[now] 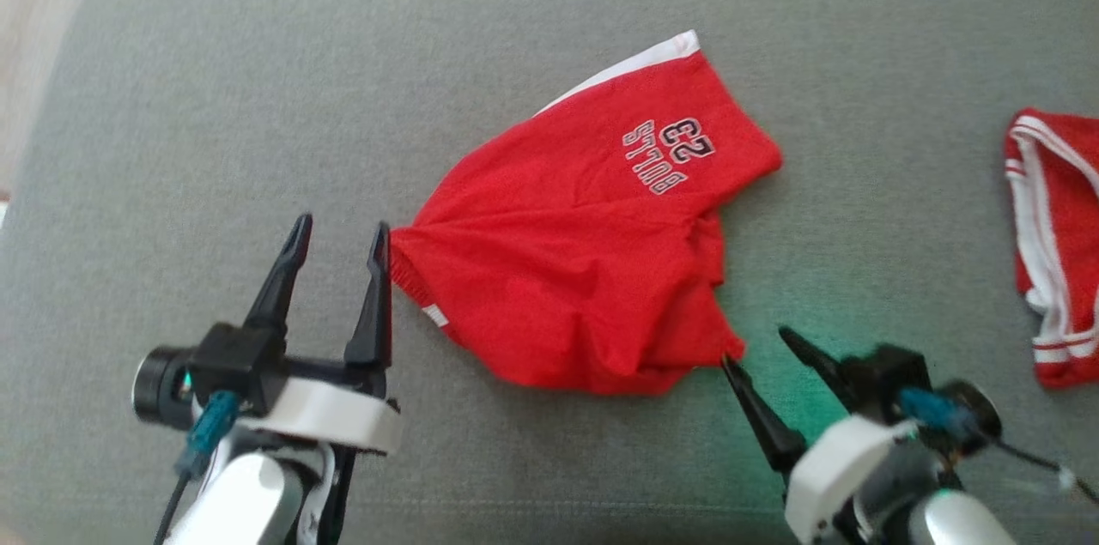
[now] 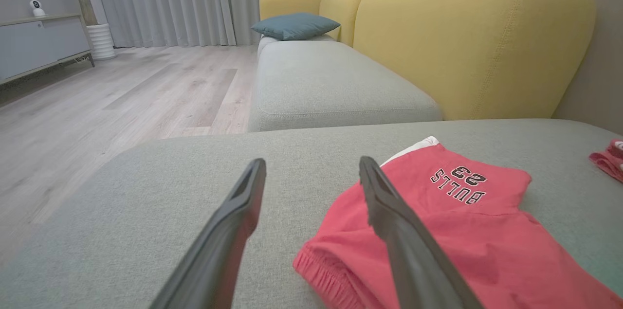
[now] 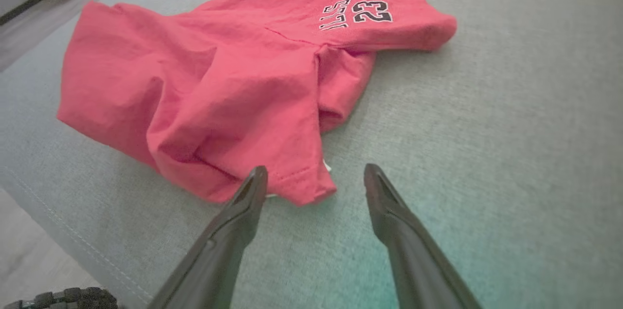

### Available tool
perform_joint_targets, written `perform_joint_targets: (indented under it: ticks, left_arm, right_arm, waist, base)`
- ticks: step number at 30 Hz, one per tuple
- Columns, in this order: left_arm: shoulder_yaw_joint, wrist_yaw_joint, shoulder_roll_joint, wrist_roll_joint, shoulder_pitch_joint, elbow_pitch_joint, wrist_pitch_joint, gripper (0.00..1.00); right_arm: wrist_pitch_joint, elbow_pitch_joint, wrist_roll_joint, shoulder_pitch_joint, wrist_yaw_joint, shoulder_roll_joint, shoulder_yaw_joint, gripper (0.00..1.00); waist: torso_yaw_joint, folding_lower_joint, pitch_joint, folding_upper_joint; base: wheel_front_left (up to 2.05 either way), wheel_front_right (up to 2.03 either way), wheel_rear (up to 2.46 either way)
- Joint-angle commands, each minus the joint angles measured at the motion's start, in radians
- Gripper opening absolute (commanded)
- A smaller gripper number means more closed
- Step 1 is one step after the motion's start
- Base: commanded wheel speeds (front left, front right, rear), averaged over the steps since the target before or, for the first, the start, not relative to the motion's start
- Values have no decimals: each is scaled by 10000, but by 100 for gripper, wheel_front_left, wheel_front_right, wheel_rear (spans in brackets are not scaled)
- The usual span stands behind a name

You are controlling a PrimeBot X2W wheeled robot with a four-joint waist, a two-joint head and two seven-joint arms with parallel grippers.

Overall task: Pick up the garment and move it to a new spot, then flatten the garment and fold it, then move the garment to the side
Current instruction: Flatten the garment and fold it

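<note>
Garment (image 1: 584, 270), red shorts, lay rumpled on the grey cushion (image 1: 215, 99) between your grippers. Your left gripper (image 1: 341, 227) stood wide open beside the waistband, your right gripper (image 1: 757, 349) open at a hem corner. You probably needed both corners pinched, then drawn apart evenly. Your right wrist view showed a tucked-under fold; your head view showed another red garment (image 1: 1056, 245) well apart.

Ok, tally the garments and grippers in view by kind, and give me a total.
Shorts: 1
Striped garment: 1
Grippers: 2, the left gripper and the right gripper, both open
Total: 4
</note>
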Motion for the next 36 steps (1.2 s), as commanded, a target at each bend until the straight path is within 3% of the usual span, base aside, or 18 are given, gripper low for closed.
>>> perform_joint_targets:
  ticks: [1,8,9,10,11,17,25,31,36]
  left_arm:
    - [471,-39,45,100,-586,-264,-103,100]
    - [559,-126,-137,154,-749,-193,-118,100]
    - [575,-140,-161,167,-763,-183,-119,100]
    - [595,-158,-179,178,-773,-175,-120,100]
    - [616,-175,-200,194,-783,-170,-121,100]
    - [776,-258,-281,316,-743,-186,-124,100]
    - [888,-380,-394,421,-708,-168,-125,100]
    - [892,-526,-507,480,-834,-113,-125,100]
    - [858,-647,-660,547,-978,-47,-125,100]
  right_arm:
    - [38,-49,42,-784,-6,-388,546,100]
    - [130,833,-174,-1639,-6,-868,1404,100]
    - [176,964,-223,-1761,-6,-948,1538,92]
    - [210,1069,-175,-1860,-6,-998,1685,50]
    - [196,1133,-60,-1938,-6,-1025,1786,0]
    - [-255,552,776,-2060,-6,-874,1513,0]
    - [-452,-305,1390,-2213,-6,-105,527,0]
    - [-644,-5,1517,-2960,-6,680,-457,0]
    - [-760,712,1549,-3881,-6,889,-1052,0]
  waist:
    - [235,0,297,-1]
    - [413,0,578,-1]
    - [425,0,598,-1]
    - [437,0,617,-1]
    - [447,0,623,-1]
    - [436,0,610,-1]
    - [357,0,676,-1]
    - [478,0,956,-1]
    - [691,0,1272,-1]
  base:
    - [0,0,0]
    - [0,0,0]
    - [0,0,0]
    - [0,0,0]
    - [0,0,0]
    - [0,0,0]
    - [0,0,0]
    - [0,0,0]
    - [0,0,0]
